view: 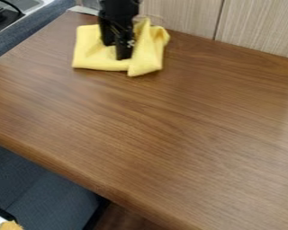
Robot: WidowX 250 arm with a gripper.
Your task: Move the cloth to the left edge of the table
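At far left, the brown wood-grain worktop ends in a slanting edge, roughly nine to ten o'clock from the soft yellow cloth; that is the side the task names, and bare wood lies between the two. The cloth sits at eleven o'clock on the worktop, its long axis running roughly from nine to three, with its flatter part leftmost. Next to the right comes the black two-finger gripper, hanging down over the cloth near its middle, so the fabric spreads to both nine and three o'clock of the jaws. I cannot tell whether the jaws stand apart or are clamped on the fabric. Rightmost, at three o'clock, the cloth is folded over and bunched. The coming move probably turns on a firm press with open jaws near the middle, then a pull toward nine o'clock; a light press could let the loose folds trail.
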